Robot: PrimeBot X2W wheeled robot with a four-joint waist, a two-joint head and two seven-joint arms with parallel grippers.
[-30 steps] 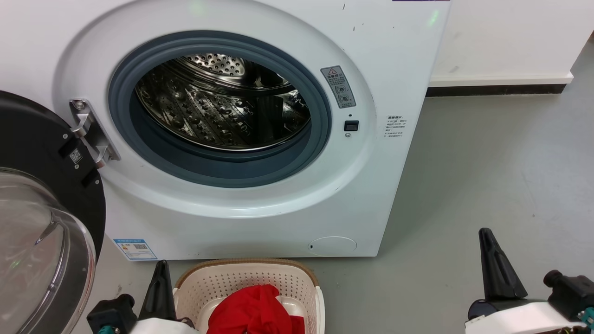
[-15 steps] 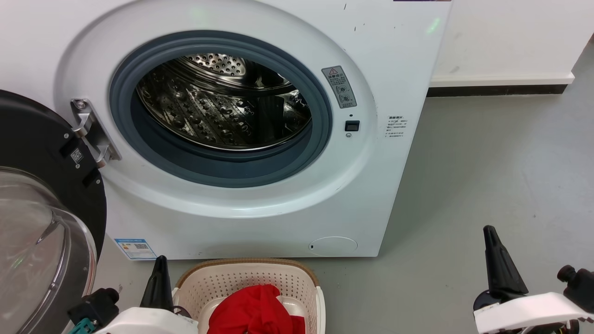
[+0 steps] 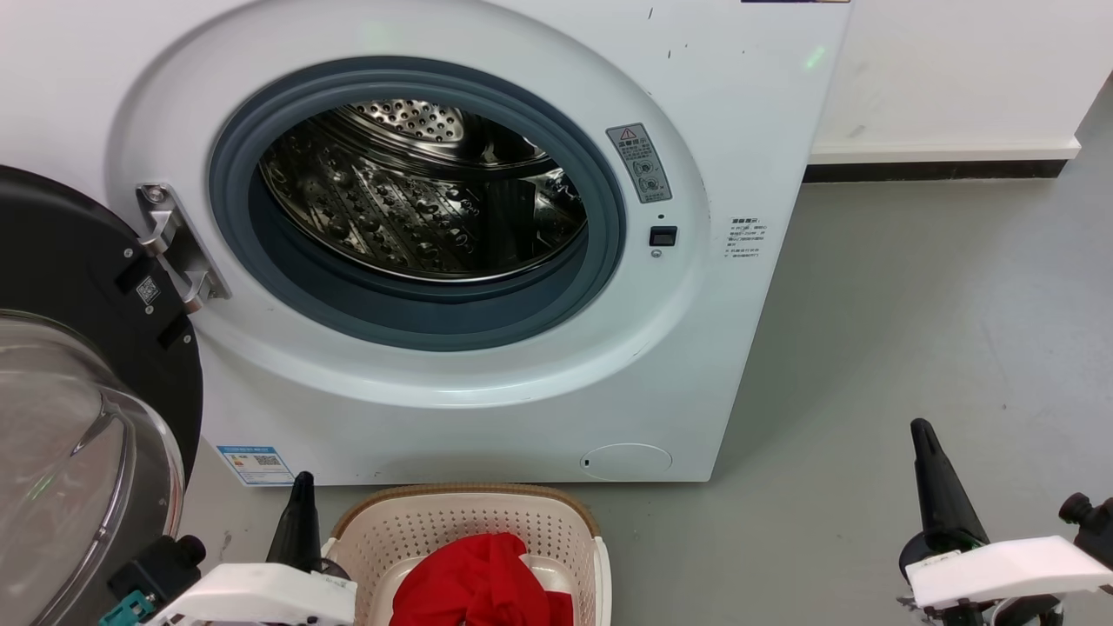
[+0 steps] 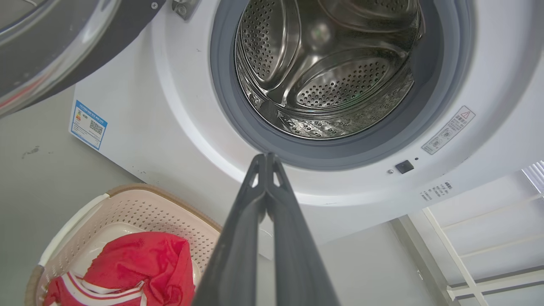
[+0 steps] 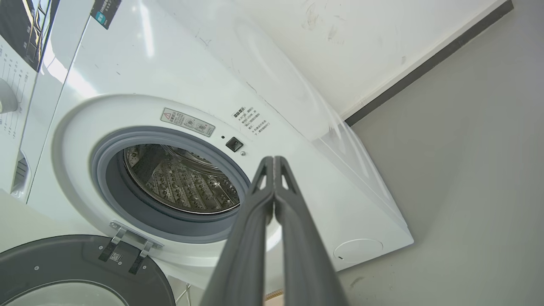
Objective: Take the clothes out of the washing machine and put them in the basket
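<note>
Left gripper [image 4: 266,156] and right gripper [image 5: 274,158] pressed closed; left wrist view shows clothes' [image 4: 140,263] stripes (in basket [image 4: 142,212])

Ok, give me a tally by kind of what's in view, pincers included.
Washing machine: 1
Basket: 1
Red garments: 2, one plain, one striped
Pincers: 2, left pincer and right pincer, both shut
Total: 6

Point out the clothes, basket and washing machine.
clothes [image 3: 474,582], head view, middle of the red heap.
basket [image 3: 409,530], head view, perforated back wall.
washing machine [image 3: 435,435], head view, white front below porthole.
</note>
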